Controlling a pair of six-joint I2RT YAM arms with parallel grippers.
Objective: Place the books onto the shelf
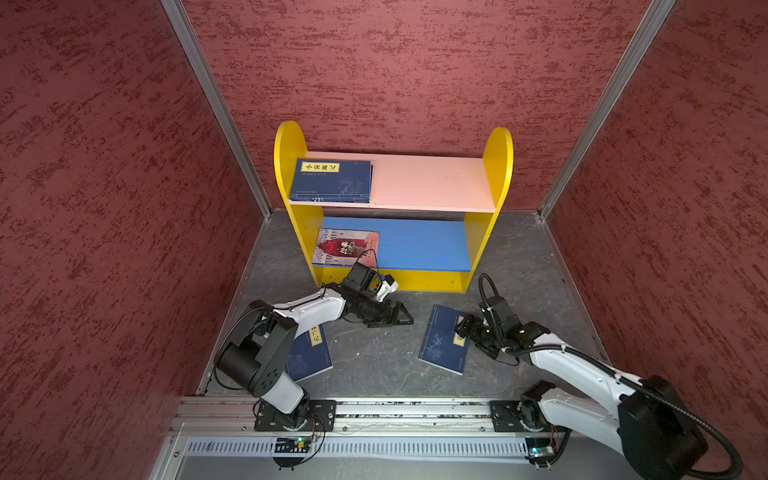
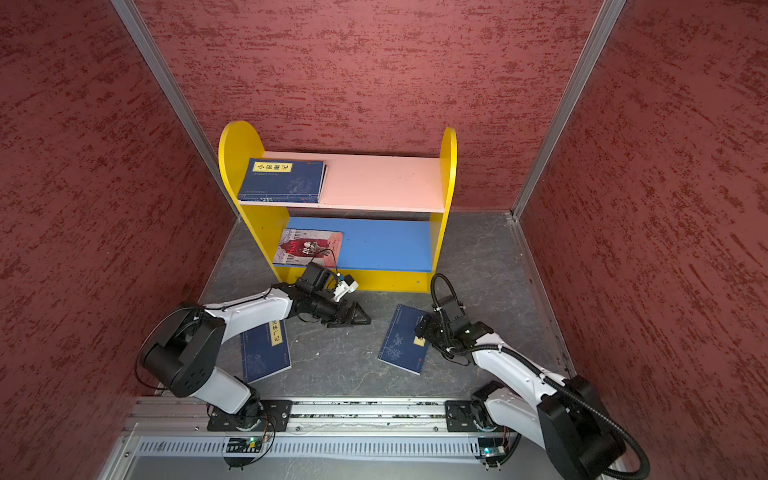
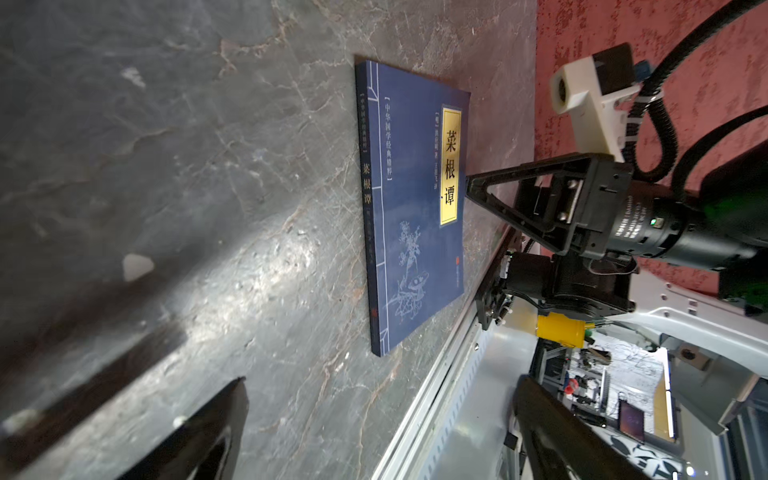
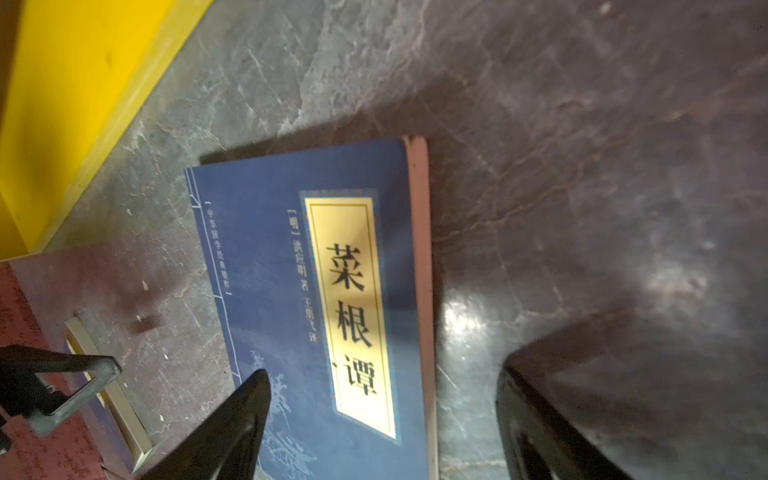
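Books are partly shelved. In both top views a navy one (image 1: 332, 180) lies flat at the left end of the pink upper board of the shelf (image 1: 496, 166) (a second edge seems to show under it, though I cannot be sure). The red book (image 1: 347, 247) lies flat at the left of the blue lower board. Two navy ones lie on the floor (image 1: 374, 365): the left book (image 1: 309, 359), lower left of centre and half hidden under the left arm, and the right book (image 1: 442, 338), lower right of centre.

The step in hand looks like the pickup of the right book. The right claw (image 1: 463, 328) is low over that book's right-hand edge with its jaws spread. In the right wrist view one finger (image 4: 237, 428) is over the cover beside the yellow label and the other (image 4: 552, 415) is over bare floor past the page edge. It straddles that edge and pinches nothing. The left claw (image 1: 401, 318) is spread wide and empty, near the floor between the shelf's foot and the right book, pointing toward it.

Next, I judge, the outer finger has to get under the page edge of a thin book lying flat, which may slide instead of lifting. The left claw is well placed to brace the spine side. Once it is pinched, the right parts of both boards are free to take it.
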